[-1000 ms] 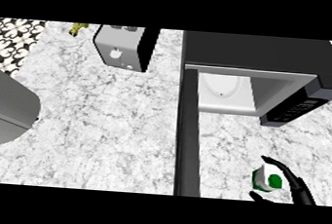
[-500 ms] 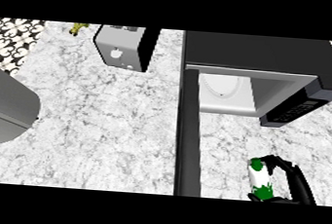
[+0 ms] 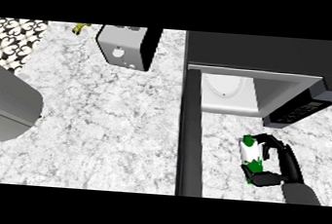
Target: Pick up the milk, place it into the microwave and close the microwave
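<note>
Now black fingers (image 3: 276,142) curl round boxy milk (image 3: 252,154)

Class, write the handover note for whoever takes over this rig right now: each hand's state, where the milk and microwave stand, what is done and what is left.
Right hand: curled round the milk carton, in front of the microwave.
Left hand: not in view.
Microwave: door open, swung out toward the robot; the cavity shows a white turntable plate.
Done: milk grasped.
Left: move the milk into the cavity, release it, then swing the door shut.
</note>
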Available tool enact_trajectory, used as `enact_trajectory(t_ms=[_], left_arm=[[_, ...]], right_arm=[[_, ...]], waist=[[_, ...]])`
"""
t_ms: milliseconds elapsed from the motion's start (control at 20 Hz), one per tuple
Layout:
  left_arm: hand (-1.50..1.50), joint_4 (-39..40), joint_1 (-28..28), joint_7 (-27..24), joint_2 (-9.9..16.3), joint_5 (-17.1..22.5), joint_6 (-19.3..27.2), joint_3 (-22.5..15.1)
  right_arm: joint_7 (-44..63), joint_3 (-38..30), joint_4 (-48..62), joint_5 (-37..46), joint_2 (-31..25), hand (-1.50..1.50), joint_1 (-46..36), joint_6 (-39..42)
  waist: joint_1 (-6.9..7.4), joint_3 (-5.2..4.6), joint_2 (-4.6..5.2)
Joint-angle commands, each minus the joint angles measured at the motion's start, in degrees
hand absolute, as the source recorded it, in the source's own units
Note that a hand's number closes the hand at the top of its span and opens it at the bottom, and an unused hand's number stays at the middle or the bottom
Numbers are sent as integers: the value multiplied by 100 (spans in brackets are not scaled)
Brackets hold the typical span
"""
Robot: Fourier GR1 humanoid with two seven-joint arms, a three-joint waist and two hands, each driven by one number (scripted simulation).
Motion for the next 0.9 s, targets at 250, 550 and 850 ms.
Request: enact_trajectory(t_ms=[250,550,850], left_arm=[[-150,334,254,-511,23,74,-496,266],[-150,-68,-40,110,-52,319,-135,293],[-150,103,-166,227,-89,364,-206,386]], right_arm=[[-801,192,-90,-247,278,150,-200,632],[-100,672,-1246,-188,589,150,-195,454],[1491,819,-2592,-166,823,150,-326,115]], waist=[[-42,-4,-59],[-195,-13,-67],[-188,-15,-64]])
